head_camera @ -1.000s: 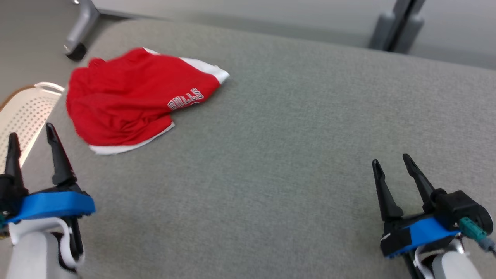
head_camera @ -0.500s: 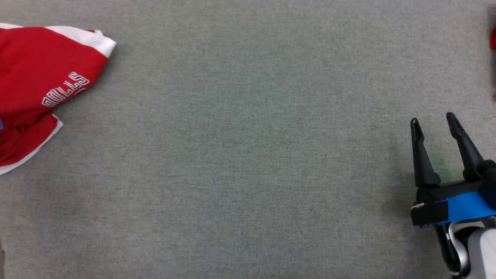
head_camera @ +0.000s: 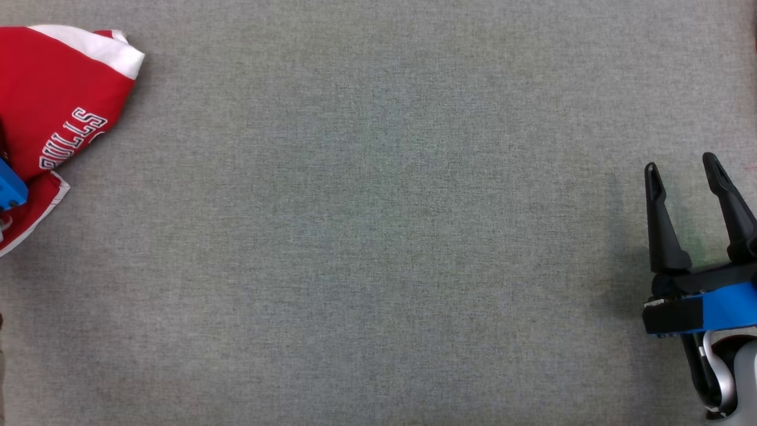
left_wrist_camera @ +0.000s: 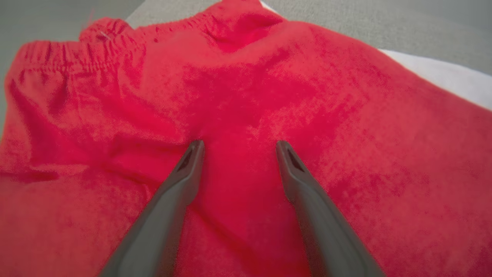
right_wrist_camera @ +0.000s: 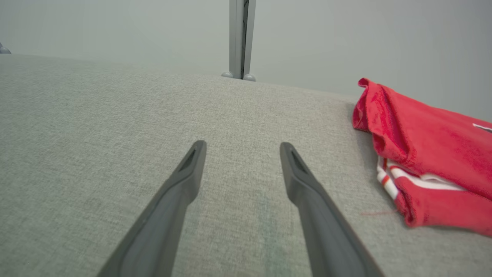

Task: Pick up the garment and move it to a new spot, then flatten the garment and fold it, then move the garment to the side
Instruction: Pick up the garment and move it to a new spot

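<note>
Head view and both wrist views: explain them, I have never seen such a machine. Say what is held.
A two-armed robot; the dark prongs are its grippers' fingers. The head camera looks down on a grey fabric surface, with the open, empty right gripper at lower right and a red Bulls garment at left. The left wrist camera looks along the left gripper, open over that garment. The right wrist camera also shows another red garment. Nothing is held.

A grey woven surface (head_camera: 378, 236) lies evenly lit; past its far edge an upright grey post (right_wrist_camera: 239, 38) stands against a plain pale grey backdrop (right_wrist_camera: 115, 27)
</note>
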You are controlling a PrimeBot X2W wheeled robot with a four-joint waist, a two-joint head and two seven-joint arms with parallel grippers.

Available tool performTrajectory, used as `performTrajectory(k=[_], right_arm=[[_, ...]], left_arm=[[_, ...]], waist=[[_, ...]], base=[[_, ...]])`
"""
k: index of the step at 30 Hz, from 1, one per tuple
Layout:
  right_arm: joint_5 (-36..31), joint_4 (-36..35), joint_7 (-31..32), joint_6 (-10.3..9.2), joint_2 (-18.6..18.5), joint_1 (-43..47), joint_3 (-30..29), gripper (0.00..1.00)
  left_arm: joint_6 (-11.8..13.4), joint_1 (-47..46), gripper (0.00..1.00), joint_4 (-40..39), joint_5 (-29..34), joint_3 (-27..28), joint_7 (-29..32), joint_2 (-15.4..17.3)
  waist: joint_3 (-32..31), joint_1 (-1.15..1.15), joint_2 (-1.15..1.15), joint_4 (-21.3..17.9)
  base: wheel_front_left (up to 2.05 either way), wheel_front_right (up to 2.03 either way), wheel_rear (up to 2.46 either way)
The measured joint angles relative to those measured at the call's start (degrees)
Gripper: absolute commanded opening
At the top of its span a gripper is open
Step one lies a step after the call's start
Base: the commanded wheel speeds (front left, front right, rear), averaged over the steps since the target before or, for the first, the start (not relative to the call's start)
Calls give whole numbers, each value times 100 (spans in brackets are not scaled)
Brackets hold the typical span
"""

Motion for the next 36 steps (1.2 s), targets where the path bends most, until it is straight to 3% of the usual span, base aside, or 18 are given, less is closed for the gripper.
performTrajectory(k=[8,9,10,11,18,28,36], right_arm=[[-2,-60,88,0,-21,4,74,100],[-2,-67,111,0,-21,4,86,100],[-3,-73,112,0,-21,4,96,100],[-5,-78,123,0,-20,3,109,100],[11,-14,110,0,27,3,133,100],[94,414,-134,0,257,0,240,100],[148,866,-383,0,450,-15,285,100]], left_arm=[[-187,-293,100,773,-375,-12,850,-54],[-230,-330,84,835,-375,-37,913,-33],[-244,-331,6,876,-411,-29,909,-36],[-277,-334,0,925,-450,-31,905,-33],[-349,-394,0,1167,-417,-187,524,22],[-378,-844,0,669,32,-521,-1238,221],[-392,-1369,0,-307,363,-1016,-1479,62]], waist=[[-81,-1,-2,41],[-88,-2,-2,38],[-97,-2,-2,34],[-108,-2,-2,27],[-224,-1,-2,-35],[-697,0,-2,-102],[-1121,-1,-2,-304]], base=[[0,0,0],[0,0,0],[0,0,0],[0,0,0],[0,0,0],[0,0,0],[0,0,0]])
